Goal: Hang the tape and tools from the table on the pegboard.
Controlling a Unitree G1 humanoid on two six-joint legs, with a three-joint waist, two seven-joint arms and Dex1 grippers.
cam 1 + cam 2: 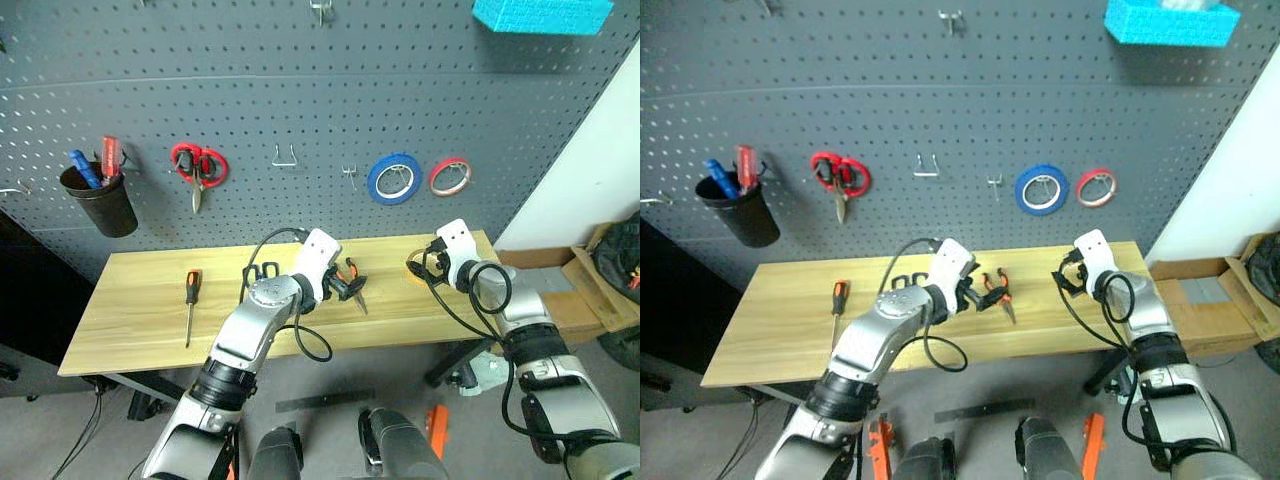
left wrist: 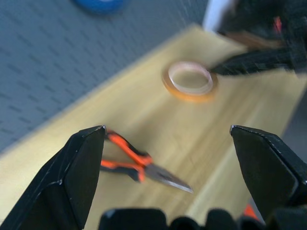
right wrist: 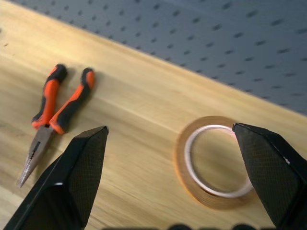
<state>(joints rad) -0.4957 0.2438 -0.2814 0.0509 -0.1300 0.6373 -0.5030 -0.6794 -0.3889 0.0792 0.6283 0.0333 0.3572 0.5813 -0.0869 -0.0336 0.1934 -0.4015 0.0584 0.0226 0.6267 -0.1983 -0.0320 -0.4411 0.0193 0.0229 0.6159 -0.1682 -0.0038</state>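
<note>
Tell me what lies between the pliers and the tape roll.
Bare tabletop only, seen in the right wrist view, between pliers and tape.

Count of things on the table and on the pegboard

Lying on the table point(image 1: 140, 330): one roll of yellow-tan tape point(image 3: 213, 160), one pair of pliers point(image 3: 55, 112), one screwdriver point(image 1: 191, 303), one pair of black-handled scissors point(image 1: 262, 271), partly hidden behind an arm. Hanging on the pegboard point(image 1: 300, 90): two more tape rolls, one blue roll point(image 1: 393, 178) and one red roll point(image 1: 451, 177); one pair of red-handled scissors point(image 1: 198, 168); one black cup point(image 1: 103, 203) holding two handled items, one blue, one red; one turquoise box point(image 1: 541, 14) at the top edge. Two grippers working over the table: left gripper point(image 1: 340, 284), right gripper point(image 1: 428, 262).
</note>
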